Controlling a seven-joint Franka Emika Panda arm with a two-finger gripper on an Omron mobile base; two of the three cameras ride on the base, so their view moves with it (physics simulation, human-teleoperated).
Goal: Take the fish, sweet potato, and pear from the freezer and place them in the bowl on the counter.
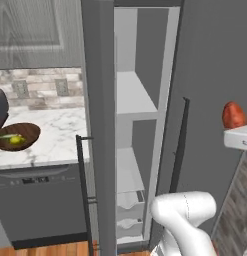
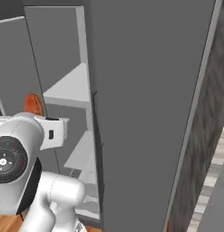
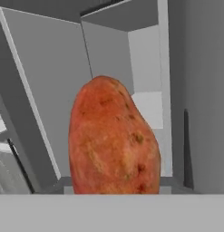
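We have the sweet potato (image 3: 114,138) clamped in our fingers just outside the open freezer (image 1: 140,125), so next we must carry it left to the bowl (image 1: 26,134) on the desk (image 1: 55,140).

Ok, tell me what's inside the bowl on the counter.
The wooden bowl on the counter holds a yellow-green pear and a slim greenish fish beside it. Its near rim hides the bottom, so anything lower can't be seen.

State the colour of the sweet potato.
Orange-red with darker speckles; the sweet potato shows best in the hand view.
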